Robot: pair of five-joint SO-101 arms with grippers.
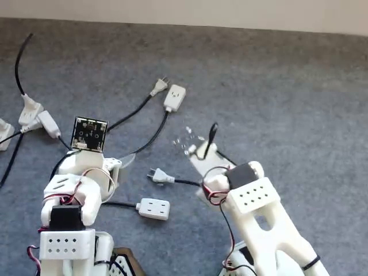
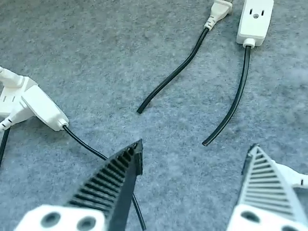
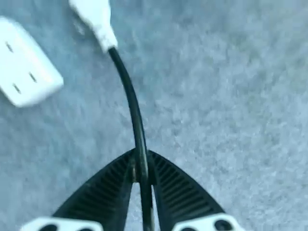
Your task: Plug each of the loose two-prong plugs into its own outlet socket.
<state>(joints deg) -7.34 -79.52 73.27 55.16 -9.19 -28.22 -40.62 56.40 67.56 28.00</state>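
In the upper middle of the high view, a white two-prong plug (image 1: 159,86) and a white outlet socket (image 1: 175,98) lie just beside each other, not joined. At centre a second plug (image 1: 161,176) lies flat with its prongs pointing left and its black cord (image 1: 187,183) running right. A second outlet socket (image 1: 153,209) lies just below it.

Counting two loose two-prong plugs here: upper-centre plug (image 1: 160,86) and mid-frame plug (image 1: 161,176). Also counting two free outlet sockets: upper socket (image 1: 175,98) and lower socket (image 1: 154,208). Spotting two more pairs at the left, each a plug (image 1: 29,109) and a socket (image 1: 49,124), looking joined. Noticing one white piece (image 1: 3,135) poking in at the left edge, kind unclear. Tallying two arms: left arm (image 1: 69,213) and right arm (image 1: 259,201).
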